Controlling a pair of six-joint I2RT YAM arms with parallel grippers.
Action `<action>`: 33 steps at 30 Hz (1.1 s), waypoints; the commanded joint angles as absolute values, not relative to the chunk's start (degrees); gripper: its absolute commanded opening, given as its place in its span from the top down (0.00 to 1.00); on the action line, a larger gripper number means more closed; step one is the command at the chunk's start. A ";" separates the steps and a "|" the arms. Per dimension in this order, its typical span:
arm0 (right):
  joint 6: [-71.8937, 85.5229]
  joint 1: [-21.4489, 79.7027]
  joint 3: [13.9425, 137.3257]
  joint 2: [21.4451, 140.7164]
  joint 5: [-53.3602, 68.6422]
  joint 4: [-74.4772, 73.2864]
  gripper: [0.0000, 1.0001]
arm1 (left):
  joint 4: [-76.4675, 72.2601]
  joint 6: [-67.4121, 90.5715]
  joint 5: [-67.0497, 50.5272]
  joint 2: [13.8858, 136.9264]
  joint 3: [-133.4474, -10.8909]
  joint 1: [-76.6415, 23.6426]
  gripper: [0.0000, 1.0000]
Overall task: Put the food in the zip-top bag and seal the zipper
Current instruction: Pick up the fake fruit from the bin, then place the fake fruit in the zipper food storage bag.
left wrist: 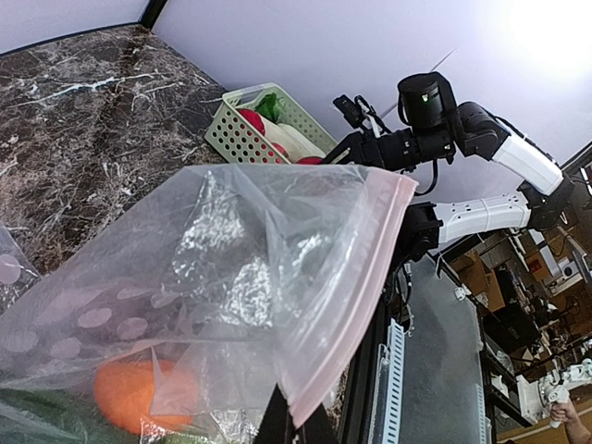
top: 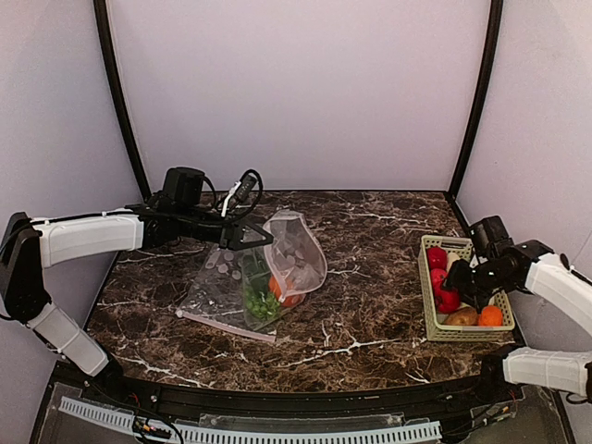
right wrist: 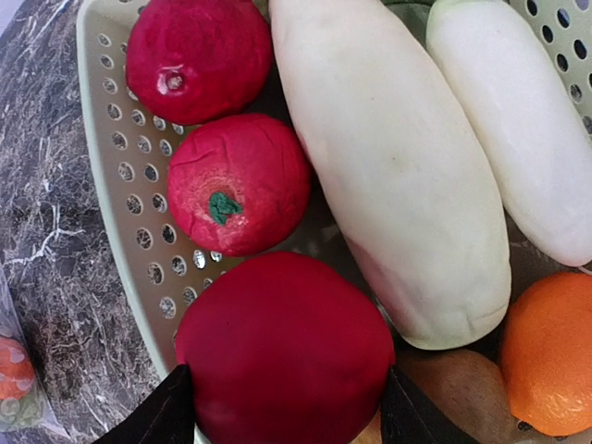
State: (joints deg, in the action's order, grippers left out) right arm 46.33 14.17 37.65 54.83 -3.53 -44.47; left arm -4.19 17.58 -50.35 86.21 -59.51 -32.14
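My left gripper (top: 248,237) is shut on the pinkish zipper strip (left wrist: 361,287) of the clear dotted zip-top bag (top: 294,259) and holds its mouth up off the table. An orange toy (left wrist: 139,393) and green grapes (top: 262,305) lie inside the bag. My right gripper (top: 455,289) is down in the pale green basket (top: 430,310). In the right wrist view its fingers (right wrist: 171,407) press both sides of a smooth red apple (right wrist: 282,356). Two red tomatoes (right wrist: 239,183), two white radishes (right wrist: 388,176), an orange (right wrist: 550,351) and a brown potato (right wrist: 453,388) lie around it.
A second clear dotted bag (top: 215,289) lies flat on the marble table, under and left of the held bag, its pink strip toward the front. The basket stands near the right wall. Black frame posts rise at the back corners.
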 commanded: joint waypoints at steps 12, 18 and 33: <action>43.02 16.67 51.37 44.19 2.11 -47.85 0.46 | -1.60 14.09 -53.82 85.65 -60.07 -38.50 0.99; 44.35 27.14 55.02 45.75 3.43 -41.66 0.49 | -0.41 14.05 -53.03 87.28 -60.62 -39.33 0.99; 39.36 61.27 65.64 66.12 -3.69 -23.07 0.49 | 2.74 14.10 -48.65 89.24 -61.44 -38.94 0.99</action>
